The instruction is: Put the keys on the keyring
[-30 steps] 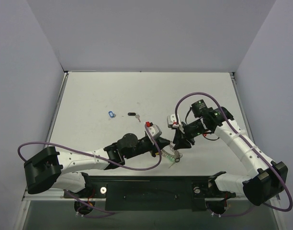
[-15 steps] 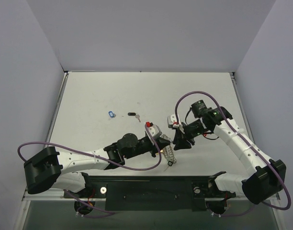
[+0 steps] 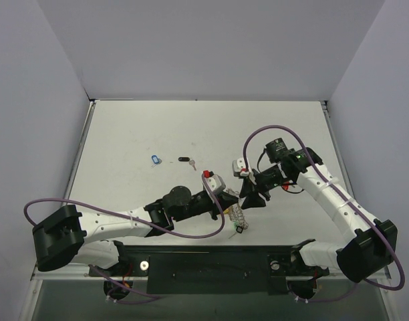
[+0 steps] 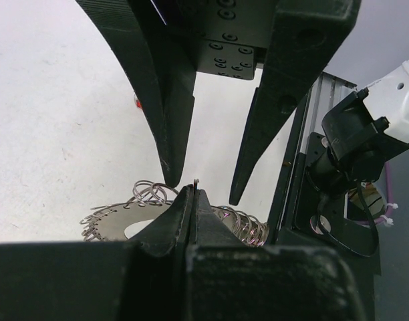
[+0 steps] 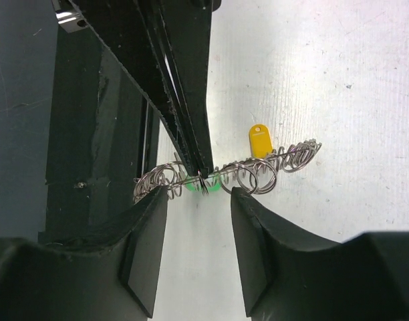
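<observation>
The keyring [image 3: 238, 217], a flat silver disc rimmed with wire loops [image 4: 114, 224], hangs well above the table near the front. My left gripper [image 3: 232, 202] is shut on its rim [image 4: 193, 189]. In the right wrist view the keyring [image 5: 285, 159] shows edge-on, with a yellow key tag [image 5: 258, 141] and a green one [image 5: 211, 188] at it. My right gripper [image 5: 199, 200] is open, its fingers straddling the pinched spot without touching the loops. A blue key [image 3: 156, 159] and a black key [image 3: 184, 160] lie on the table to the left.
The black rail [image 3: 211, 267] between the arm bases runs along the near edge just below the grippers. Purple cables [image 3: 198, 235] loop beside both arms. A small red thing [image 4: 137, 101] shows on the table behind my right finger.
My right gripper's jaws have spread wider and it has drawn slightly left toward the left gripper. The keyring has swung a little left in the left gripper, which stays shut.
</observation>
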Action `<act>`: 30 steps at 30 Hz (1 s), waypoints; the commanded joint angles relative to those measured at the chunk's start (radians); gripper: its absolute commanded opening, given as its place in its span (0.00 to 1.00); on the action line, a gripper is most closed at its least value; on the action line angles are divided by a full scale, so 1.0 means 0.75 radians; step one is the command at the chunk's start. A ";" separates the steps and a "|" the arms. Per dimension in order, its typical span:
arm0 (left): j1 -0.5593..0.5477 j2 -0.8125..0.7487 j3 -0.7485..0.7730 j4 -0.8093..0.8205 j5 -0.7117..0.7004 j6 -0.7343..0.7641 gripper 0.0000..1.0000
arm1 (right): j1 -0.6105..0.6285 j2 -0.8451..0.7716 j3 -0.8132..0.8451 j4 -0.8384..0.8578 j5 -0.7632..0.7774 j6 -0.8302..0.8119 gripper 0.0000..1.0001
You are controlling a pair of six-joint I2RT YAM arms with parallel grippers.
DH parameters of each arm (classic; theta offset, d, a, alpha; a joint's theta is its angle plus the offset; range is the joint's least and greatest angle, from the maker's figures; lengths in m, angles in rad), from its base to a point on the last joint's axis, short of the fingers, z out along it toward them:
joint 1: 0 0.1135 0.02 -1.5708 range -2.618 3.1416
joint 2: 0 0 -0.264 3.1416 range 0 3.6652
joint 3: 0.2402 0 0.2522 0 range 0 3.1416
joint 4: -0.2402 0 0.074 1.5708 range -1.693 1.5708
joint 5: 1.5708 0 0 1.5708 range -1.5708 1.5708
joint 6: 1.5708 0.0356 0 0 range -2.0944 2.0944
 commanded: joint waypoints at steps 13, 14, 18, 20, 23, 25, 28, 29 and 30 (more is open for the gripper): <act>-0.003 -0.066 -0.002 0.182 0.021 -0.019 0.00 | 0.021 -0.014 0.034 -0.047 -0.151 -0.041 0.20; -0.001 -0.066 -0.004 0.184 0.019 -0.019 0.00 | 0.021 -0.016 0.034 -0.055 -0.155 -0.045 0.19; -0.001 -0.068 -0.012 0.184 0.017 -0.019 0.00 | 0.017 -0.022 0.030 -0.065 -0.160 -0.057 0.15; -0.001 -0.070 -0.014 0.186 0.017 -0.021 0.00 | 0.017 -0.022 0.030 -0.067 -0.162 -0.060 0.09; -0.001 -0.072 -0.020 0.190 0.017 -0.021 0.00 | 0.017 -0.024 0.028 -0.071 -0.162 -0.064 0.03; -0.001 -0.072 -0.026 0.192 0.017 -0.023 0.00 | 0.017 -0.022 0.028 -0.077 -0.162 -0.070 0.00; 0.001 -0.070 -0.036 0.205 0.014 -0.025 0.00 | 0.017 -0.024 0.032 -0.090 -0.168 -0.078 0.00; 0.003 -0.070 -0.038 0.207 0.012 -0.027 0.00 | 0.017 -0.024 0.034 -0.096 -0.170 -0.074 0.00; 0.005 -0.070 -0.042 0.213 0.012 -0.029 0.00 | 0.017 -0.026 0.034 -0.100 -0.170 -0.078 0.00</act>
